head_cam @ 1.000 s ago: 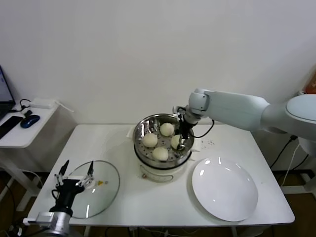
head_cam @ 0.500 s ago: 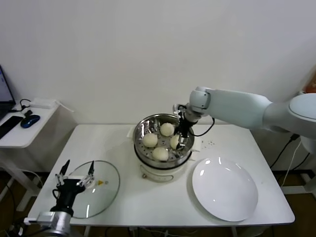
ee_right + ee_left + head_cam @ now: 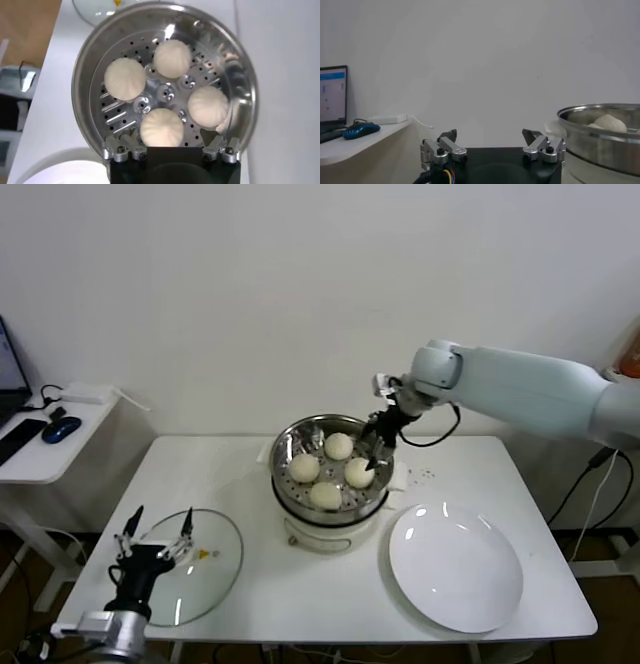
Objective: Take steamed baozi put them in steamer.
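Above the steamer (image 3: pixel 330 474), the right gripper (image 3: pixel 377 447) hovers with fingers spread, empty; four buns (image 3: pixel 161 126) sit inside. Left gripper (image 3: pixel 155 536) idles over the lid (image 3: pixel 205 569), fingers spread.

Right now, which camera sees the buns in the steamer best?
The right wrist view: it looks straight down into the steamer, showing all four buns whole. The head view shows four too, smaller, one partly behind the right arm. The left wrist view catches only one bun top over the rim.
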Motion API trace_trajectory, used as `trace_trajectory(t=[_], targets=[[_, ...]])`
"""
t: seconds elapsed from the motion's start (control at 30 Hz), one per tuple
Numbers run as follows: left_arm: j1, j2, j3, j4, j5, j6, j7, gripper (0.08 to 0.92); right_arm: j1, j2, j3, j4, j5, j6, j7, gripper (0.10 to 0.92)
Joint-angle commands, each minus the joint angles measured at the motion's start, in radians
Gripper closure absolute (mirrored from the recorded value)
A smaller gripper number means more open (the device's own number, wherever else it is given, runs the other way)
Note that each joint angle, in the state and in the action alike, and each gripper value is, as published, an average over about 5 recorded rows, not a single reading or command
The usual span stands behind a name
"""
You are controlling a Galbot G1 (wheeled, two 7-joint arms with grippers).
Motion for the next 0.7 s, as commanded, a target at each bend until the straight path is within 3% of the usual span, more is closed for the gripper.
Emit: trace_trajectory(t=[0.03,0.4,0.53,0.7], targets=[[-0.011,-0.006,0.009,-0.015,0.005,0.004,-0.006,0.177,-0.247,-0.358,0.373,0.251,-0.088,0.053,0.193,0.203],[-0.018,-0.011,0.033,-0.014,-0.003,-0.028,-0.002,0.177,-0.980,-0.576,1.185,0.449,-0.191,0.150,0.419,0.203],[-0.014,-0.017,0.039,-0.009,0.009,-0.030,-0.007,0.177,-1.204,-0.568,1.401,0.470,-0.219,0.212,0.483,0.203],[-0.005,-0.021,0.027,0.003,0.012,-0.039,-0.012,0.177,-1.525,-0.436,1.729,0.503,-0.291,0.278,0.535,0.203]])
